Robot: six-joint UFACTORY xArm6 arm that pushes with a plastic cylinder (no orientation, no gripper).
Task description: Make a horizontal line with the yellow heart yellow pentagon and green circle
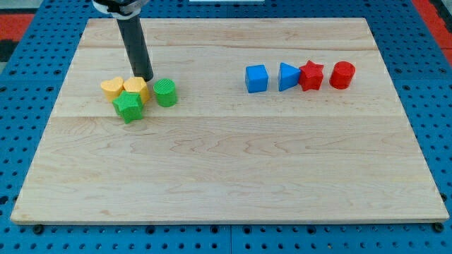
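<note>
The yellow heart [111, 87] lies at the view's left on the wooden board. The yellow pentagon [137, 88] sits just to its right, touching it. The green circle [165, 92] lies right of the pentagon, close to it. A green star [128, 106] sits just below the two yellow blocks, touching them. My tip [146, 77] comes down from the view's top and rests just above the gap between the yellow pentagon and the green circle, at the pentagon's upper right edge.
A row of blocks lies at the view's upper right: a blue cube [257, 78], a blue triangle [287, 76], a red star [311, 75] and a red cylinder [342, 74]. The wooden board [233, 169] sits on a blue pegboard table.
</note>
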